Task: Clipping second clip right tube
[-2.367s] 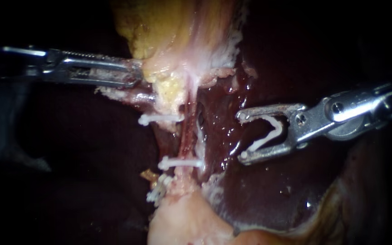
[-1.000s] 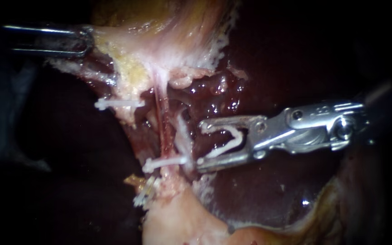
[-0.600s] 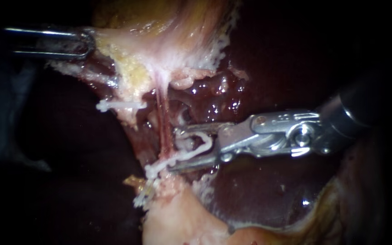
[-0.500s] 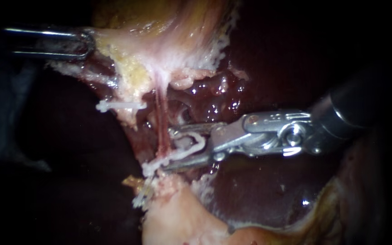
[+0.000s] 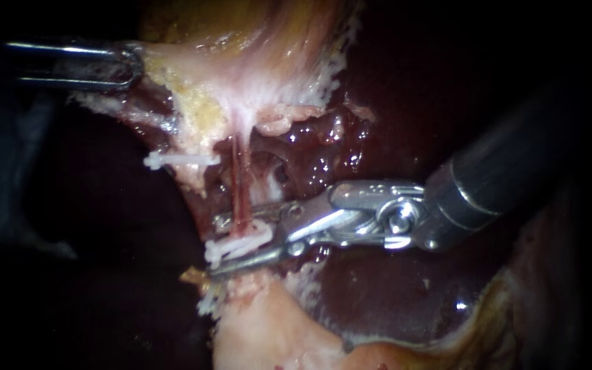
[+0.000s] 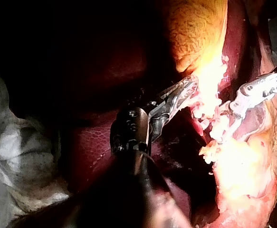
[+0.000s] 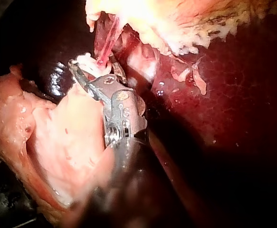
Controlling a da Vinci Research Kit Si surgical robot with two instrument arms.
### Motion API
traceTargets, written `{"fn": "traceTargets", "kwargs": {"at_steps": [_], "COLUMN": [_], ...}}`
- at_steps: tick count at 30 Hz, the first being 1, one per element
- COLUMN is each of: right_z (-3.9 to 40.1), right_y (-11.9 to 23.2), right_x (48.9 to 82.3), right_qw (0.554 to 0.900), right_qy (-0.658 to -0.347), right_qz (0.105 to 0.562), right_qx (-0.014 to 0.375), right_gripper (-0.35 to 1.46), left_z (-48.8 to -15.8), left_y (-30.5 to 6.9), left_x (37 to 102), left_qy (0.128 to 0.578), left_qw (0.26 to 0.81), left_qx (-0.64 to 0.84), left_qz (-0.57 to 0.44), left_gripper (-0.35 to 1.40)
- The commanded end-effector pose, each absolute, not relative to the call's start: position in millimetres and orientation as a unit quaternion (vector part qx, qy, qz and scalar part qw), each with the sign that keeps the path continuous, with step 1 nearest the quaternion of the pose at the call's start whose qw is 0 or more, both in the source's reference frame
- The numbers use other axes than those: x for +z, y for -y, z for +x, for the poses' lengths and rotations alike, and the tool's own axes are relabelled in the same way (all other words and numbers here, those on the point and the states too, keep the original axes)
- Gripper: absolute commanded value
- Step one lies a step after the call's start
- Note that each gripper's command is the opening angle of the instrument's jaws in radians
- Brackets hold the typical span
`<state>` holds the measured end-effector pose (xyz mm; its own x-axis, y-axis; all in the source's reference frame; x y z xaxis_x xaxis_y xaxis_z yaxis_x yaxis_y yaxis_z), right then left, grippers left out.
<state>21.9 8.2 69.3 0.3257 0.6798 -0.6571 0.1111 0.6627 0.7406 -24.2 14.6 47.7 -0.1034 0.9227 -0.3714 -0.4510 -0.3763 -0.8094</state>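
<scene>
The right tube [image 5: 240, 186], thin and red, runs down from the pale gallbladder [image 5: 255, 62]. My right instrument [image 5: 222, 245] reaches across from the right, its jaws astride the tube's lower end and narrowed onto a white clip [image 5: 241, 240] between them. In the right wrist view the same jaws [image 7: 88, 71] hold the clip [image 7: 87, 60] at the foot of the tube [image 7: 107, 40]. My left instrument [image 5: 126, 66] is shut on the gallbladder's edge and holds it up and left; the left wrist view shows these jaws [image 6: 186, 90] on bright tissue.
One white clip [image 5: 181, 159] sits higher up on the tissue left of the tube. Another clip [image 5: 208, 300] lies below the jaws, beside pale tissue [image 5: 262, 336]. Dark red liver [image 5: 392, 288] lies beneath and to the right.
My right instrument has advanced left, carrying the clip around the red tube, and its jaws have narrowed. My left instrument earlier pulled the gallbladder up and left, then held still.
</scene>
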Motion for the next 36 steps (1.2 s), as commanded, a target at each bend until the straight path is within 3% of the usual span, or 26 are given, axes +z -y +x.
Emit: {"fn": "traceTargets", "kwargs": {"at_steps": [1, 14, 26, 36], "right_z": [22.0, 21.7, 20.1, 20.1], "right_y": [-8.2, -8.1, -6.6, -6.5], "right_x": [69.3, 69.1, 64.8, 62.6], "right_qw": [0.727, 0.709, 0.684, 0.680], "right_qy": [-0.549, -0.559, -0.576, -0.579], "right_qz": [0.362, 0.375, 0.411, 0.414], "right_qx": [0.196, 0.210, 0.178, 0.177], "right_gripper": [0.49, 0.48, 0.47, 0.46], "left_z": [-24.2, -24.2, -24.1, -24.1], "left_y": [-14.6, -14.6, -14.6, -14.5], "left_x": [47.7, 47.8, 47.8, 47.8], "left_qy": [0.261, 0.261, 0.261, 0.261], "left_qw": [0.494, 0.494, 0.494, 0.494], "left_qx": [0.695, 0.696, 0.696, 0.696], "left_qz": [-0.452, -0.452, -0.452, -0.452], "left_gripper": [-0.35, -0.35, -0.35, -0.35]}}
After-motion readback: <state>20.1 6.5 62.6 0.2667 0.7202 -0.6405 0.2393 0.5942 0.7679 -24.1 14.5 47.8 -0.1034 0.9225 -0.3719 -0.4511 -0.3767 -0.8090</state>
